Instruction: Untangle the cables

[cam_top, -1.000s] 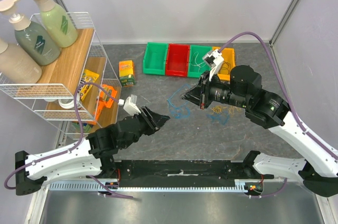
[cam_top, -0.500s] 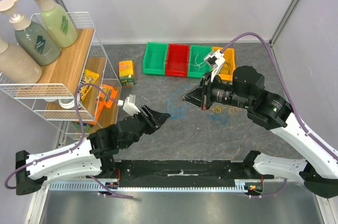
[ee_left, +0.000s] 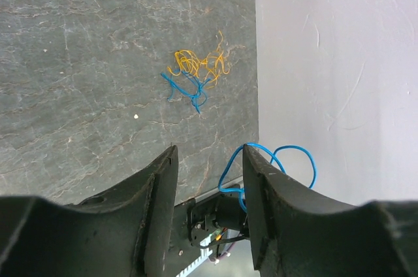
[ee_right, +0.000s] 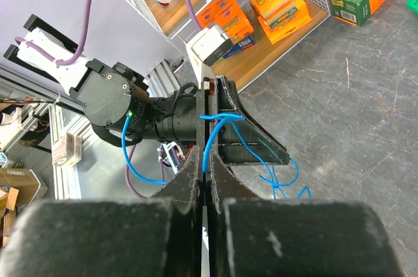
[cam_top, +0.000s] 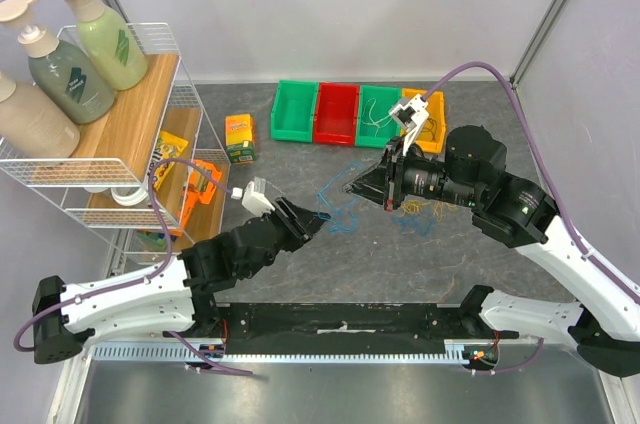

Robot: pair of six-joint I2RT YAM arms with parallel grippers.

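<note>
A thin blue cable (cam_top: 333, 206) hangs slack between the two grippers above the grey table. My right gripper (cam_top: 350, 184) is shut on one end of it (ee_right: 208, 140), pinched at the fingertips (ee_right: 206, 159). The cable then loops over one finger of my left gripper (cam_top: 312, 226). In the left wrist view that gripper (ee_left: 209, 153) stands open, with the blue loop (ee_left: 287, 151) hooked round its right finger and nothing squeezed between the jaws. A small tangle of yellow and blue cables (ee_left: 196, 74) lies on the table under the right arm (cam_top: 415, 212).
Green (cam_top: 293, 111), red (cam_top: 336, 112), green and orange (cam_top: 430, 119) bins line the back. A crayon box (cam_top: 240, 137) lies left of them. A wire shelf rack (cam_top: 130, 144) with bottles and boxes stands at the left. A rail (cam_top: 340, 319) runs along the near edge.
My left gripper has moved forward and right, up to the blue cable. The right gripper has drifted slightly right, still pinching the cable, which still hangs slack.
</note>
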